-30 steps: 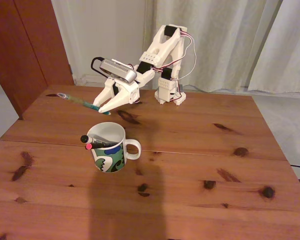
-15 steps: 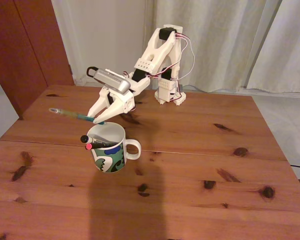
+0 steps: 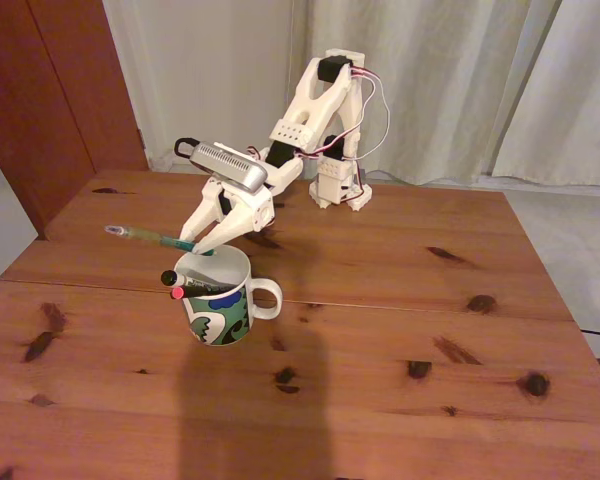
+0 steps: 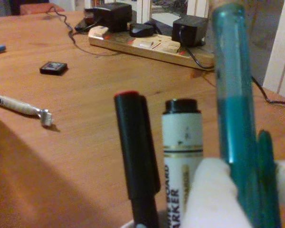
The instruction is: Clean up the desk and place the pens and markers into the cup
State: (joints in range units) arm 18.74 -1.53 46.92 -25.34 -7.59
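Two of the three writing tools already stand in the cup (image 3: pixel 218 300): the white marker (image 4: pixel 182 156) with its black cap and the black pen (image 4: pixel 137 156) with a reddish end, both leaning toward the left rim in the fixed view. We hold the third, the teal pen (image 3: pixel 152 238), clamped in the gripper (image 3: pixel 202 245), whose jaws are closed on the pen's right-hand end just above the cup's far rim. The pen lies nearly level, its free end sticking out to the left, well clear of the desk (image 3: pixel 400 330). We judge this to be the last step: bringing the pen over the mouth and dropping it in. As it stands, a release would likely leave the pen teetering across the rim or tumbling outside, so the next move calls for tipping the wrist so the held end points down into the opening, beside the two tools already there, before the jaws part.
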